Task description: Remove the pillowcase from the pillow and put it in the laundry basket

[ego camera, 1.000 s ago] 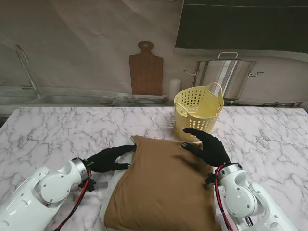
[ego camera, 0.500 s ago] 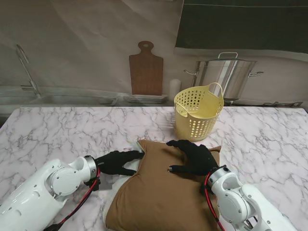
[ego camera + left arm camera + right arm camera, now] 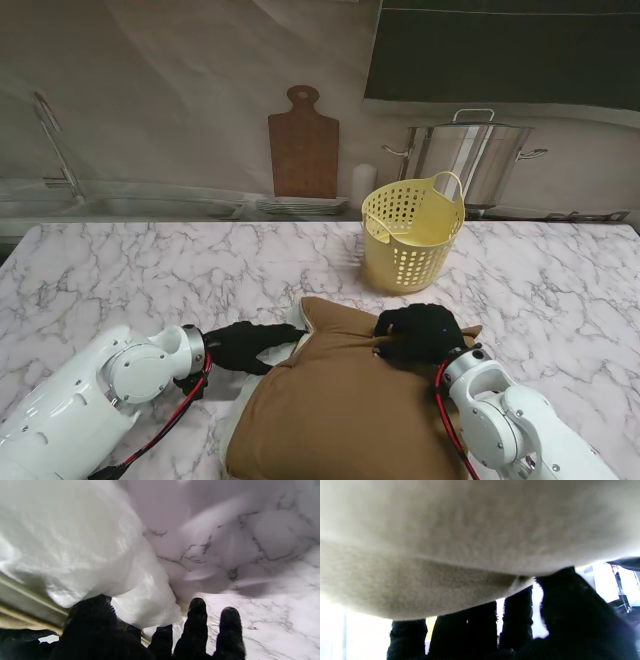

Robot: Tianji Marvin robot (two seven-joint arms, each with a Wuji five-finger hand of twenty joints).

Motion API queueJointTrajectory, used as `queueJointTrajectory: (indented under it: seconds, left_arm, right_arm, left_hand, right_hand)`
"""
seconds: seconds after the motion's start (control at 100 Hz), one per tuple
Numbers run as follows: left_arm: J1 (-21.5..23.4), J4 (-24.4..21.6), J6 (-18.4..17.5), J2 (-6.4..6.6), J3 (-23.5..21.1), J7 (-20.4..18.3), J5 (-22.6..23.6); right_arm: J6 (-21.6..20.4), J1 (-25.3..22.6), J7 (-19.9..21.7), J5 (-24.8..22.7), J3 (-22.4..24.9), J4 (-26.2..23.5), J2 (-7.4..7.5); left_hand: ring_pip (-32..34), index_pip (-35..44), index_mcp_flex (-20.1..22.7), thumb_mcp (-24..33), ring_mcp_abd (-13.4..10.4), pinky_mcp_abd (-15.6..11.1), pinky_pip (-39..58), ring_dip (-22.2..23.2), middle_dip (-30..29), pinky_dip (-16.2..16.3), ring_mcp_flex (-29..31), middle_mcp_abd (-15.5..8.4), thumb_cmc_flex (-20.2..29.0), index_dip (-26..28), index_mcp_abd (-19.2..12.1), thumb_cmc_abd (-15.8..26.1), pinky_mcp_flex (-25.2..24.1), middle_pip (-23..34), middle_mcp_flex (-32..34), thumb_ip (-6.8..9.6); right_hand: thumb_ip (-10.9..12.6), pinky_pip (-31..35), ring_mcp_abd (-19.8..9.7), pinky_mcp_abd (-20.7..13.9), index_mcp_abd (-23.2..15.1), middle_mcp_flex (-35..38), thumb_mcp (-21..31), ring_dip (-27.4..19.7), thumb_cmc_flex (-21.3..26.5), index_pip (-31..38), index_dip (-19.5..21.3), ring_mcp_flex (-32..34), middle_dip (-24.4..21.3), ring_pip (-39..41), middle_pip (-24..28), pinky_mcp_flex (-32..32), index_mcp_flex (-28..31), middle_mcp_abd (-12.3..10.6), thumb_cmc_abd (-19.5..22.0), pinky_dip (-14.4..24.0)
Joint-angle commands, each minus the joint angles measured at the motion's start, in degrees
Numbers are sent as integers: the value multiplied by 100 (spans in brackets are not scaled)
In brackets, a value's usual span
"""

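the brown pillowcase lay on the counter near the laundry basket, the right hand bunching its far edge and the left hand reaching in at the white pillow (that fabric could slip free).

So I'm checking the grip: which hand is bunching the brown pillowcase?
The right hand, fingers curled into the brown pillowcase near its far edge. The left hand reaches in at the white pillow instead.
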Motion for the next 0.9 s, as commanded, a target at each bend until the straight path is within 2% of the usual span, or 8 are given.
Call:
queueJointTrajectory:
  seconds: [0.0,0.17,0.3,0.56,0.89]
  left_arm:
    - [47,49,44,67,63,-213,69]
    - [-37,62,87,107,164,-411,43]
    - [-68,83,83,106,209,-397,54]
    - [281,-178,-65,-19,-196,198,65]
    - [456,-442,-157,-72,-448,377,-148]
  right_arm:
    - [38,-266,35,-43,150,31,114]
    - [18,-762,-96,-288,610,-204,104]
    - [-22,-843,-174,-241,657,-195,91]
    - [-82,-481,-145,-38,290,-7,95]
    - [77,209,-62,411,-357,277,64]
  left_hand:
    - [-8,331,128,-136,-57,-25,-123,-76,29,-54,-59,142,76,68,163,-537,-74,130,-6,-69]
    - [-23,334,125,-149,-66,-38,-183,-90,22,-50,-86,127,-1,49,147,-533,-78,124,-36,-73]
    - [-18,331,105,-139,-67,-39,-218,-91,20,-40,-84,143,-37,39,155,-462,-66,122,-54,-74]
    - [52,332,75,-161,-58,-24,-170,-49,46,31,29,203,-116,29,189,-235,7,170,71,-103]
    - [61,333,56,-184,-45,6,-97,-26,71,73,66,241,-292,29,194,11,-4,168,133,-130]
  right_hand:
    - [400,177,-141,-192,-53,340,1143,543,897,420,62,930,199,1322,626,53,273,39,174,15]
    - [375,176,-133,-178,-56,337,1158,517,905,435,110,915,236,1367,644,50,271,51,195,-5]
    - [359,177,-140,-176,-49,321,1143,499,896,399,100,909,245,1376,636,52,235,56,225,-15]
    - [330,175,-147,-181,-88,281,1086,446,911,355,90,885,247,1344,588,46,178,29,313,-37]
    - [314,231,-123,-170,-116,250,1073,406,964,310,70,941,264,1357,566,116,103,79,378,-45]
